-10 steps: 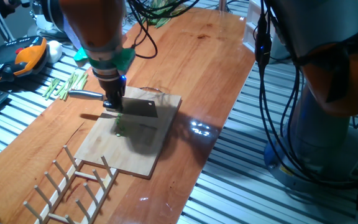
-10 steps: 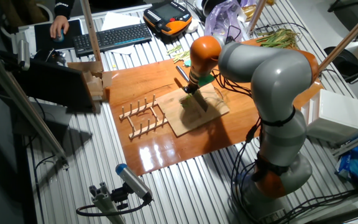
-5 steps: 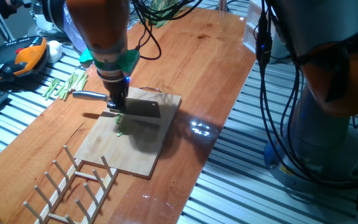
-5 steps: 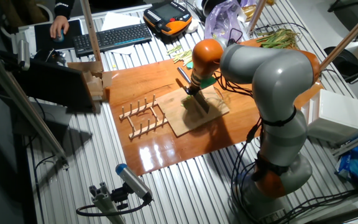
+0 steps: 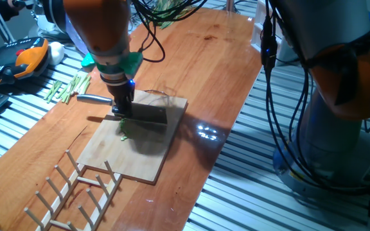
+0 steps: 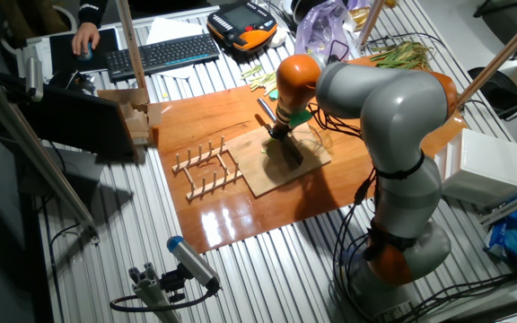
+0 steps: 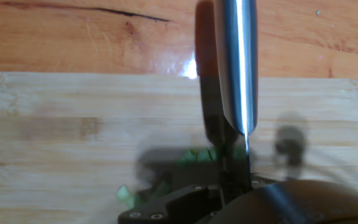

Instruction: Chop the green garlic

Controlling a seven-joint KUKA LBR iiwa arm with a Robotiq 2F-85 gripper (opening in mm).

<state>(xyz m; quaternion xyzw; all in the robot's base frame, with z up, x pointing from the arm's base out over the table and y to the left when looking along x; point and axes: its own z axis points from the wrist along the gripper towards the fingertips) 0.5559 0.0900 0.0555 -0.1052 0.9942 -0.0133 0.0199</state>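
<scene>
My gripper (image 5: 122, 109) is shut on a steel knife, its handle (image 5: 92, 98) pointing left and its broad blade (image 5: 149, 114) edge-down on the wooden cutting board (image 5: 148, 157). The green garlic (image 5: 124, 131) lies on the board just below the gripper, as a short bright green piece with tiny bits. In the hand view the shiny handle (image 7: 236, 62) runs up the middle and green bits (image 7: 197, 155) lie under it on the board (image 7: 73, 124). In the other fixed view the gripper (image 6: 281, 133) stands over the board (image 6: 285, 170).
Thicker pale green stalk sections (image 5: 66, 88) lie left of the board. A wooden peg rack (image 5: 69, 192) stands at the front left. A heap of leafy stalks (image 6: 402, 56) lies at the table's far end. A keyboard (image 6: 164, 54) and an orange device (image 5: 31, 54) sit beside the table.
The gripper and the knife have shifted slightly to the right over the board. The garlic stays where it was.
</scene>
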